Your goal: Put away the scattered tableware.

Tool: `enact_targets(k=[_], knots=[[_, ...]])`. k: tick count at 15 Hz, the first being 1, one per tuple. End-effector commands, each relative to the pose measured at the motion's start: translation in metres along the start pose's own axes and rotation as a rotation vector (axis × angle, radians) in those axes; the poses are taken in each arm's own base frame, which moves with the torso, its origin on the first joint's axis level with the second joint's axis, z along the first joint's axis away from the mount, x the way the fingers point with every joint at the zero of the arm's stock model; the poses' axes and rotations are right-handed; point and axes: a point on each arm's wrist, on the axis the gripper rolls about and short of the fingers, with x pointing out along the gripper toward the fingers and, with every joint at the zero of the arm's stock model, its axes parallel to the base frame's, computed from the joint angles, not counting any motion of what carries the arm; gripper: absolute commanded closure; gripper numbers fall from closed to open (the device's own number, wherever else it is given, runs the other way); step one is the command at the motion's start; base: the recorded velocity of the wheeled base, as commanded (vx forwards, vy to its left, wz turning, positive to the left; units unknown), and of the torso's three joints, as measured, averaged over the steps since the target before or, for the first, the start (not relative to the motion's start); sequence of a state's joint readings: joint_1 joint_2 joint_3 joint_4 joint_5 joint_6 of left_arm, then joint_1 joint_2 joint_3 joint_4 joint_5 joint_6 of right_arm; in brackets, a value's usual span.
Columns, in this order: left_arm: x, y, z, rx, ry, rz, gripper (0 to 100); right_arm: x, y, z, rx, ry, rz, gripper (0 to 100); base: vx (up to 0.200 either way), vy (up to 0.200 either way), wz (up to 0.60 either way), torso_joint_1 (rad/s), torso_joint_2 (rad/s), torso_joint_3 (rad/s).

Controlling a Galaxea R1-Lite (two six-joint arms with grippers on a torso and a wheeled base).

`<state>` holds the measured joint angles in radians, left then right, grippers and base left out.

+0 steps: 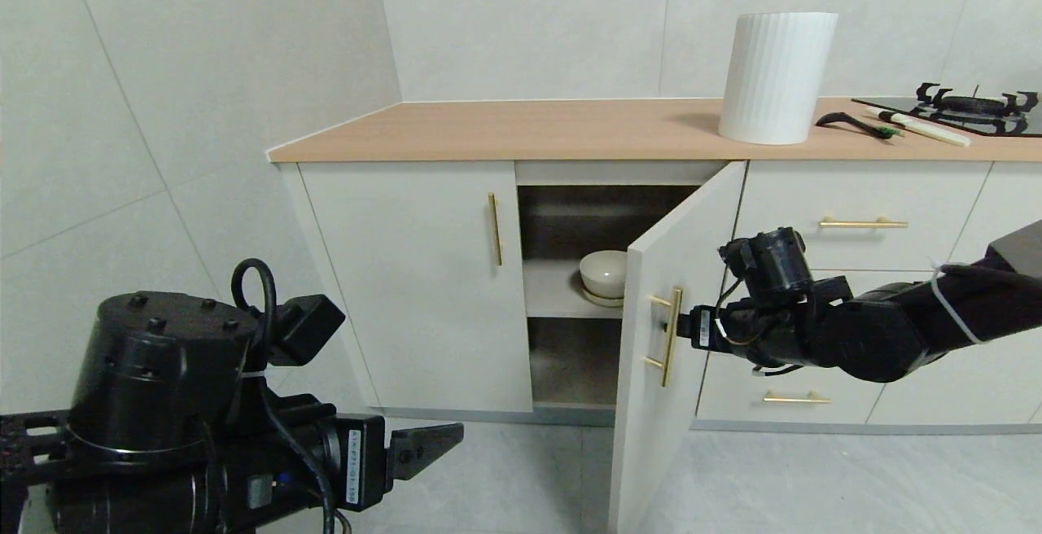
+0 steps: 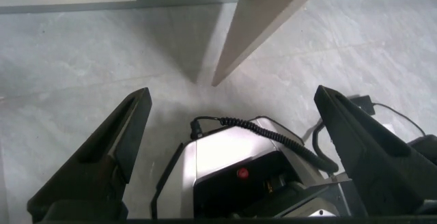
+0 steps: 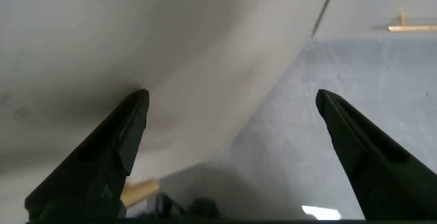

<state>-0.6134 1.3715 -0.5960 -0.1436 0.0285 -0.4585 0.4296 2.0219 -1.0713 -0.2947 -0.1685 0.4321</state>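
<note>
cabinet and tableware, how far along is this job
Done: a bowl sits on the shelf inside the open cabinet. In hand: the right gripper is at the gold handle of the door, jaws open, holding nothing. Left: the door needs shutting, and utensils lying on the counter by the stove may need putting away too.

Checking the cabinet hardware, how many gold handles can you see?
4: the shut left door handle, the open door handle, the upper drawer handle, and the lower drawer handle. Another may be hidden behind the right arm.
</note>
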Motion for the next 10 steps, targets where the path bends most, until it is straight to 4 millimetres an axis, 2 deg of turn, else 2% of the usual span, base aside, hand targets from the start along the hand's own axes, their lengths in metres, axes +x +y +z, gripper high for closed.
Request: enact_targets(k=[1, 10], knots=[[0.001, 0.000, -0.001, 0.000, 0.004, 0.003, 0, 0.017, 0.000, -0.010, 0.020, 0.011, -0.003, 0, 0.000, 0.000, 0.00, 0.000, 0.00, 0.000], [0.002, 0.000, -0.001, 0.002, 0.007, 0.000, 0, 0.041, 0.003, -0.013, 0.103, -0.072, 0.038, 0, 0.000, 0.000, 0.00, 0.000, 0.00, 0.000]])
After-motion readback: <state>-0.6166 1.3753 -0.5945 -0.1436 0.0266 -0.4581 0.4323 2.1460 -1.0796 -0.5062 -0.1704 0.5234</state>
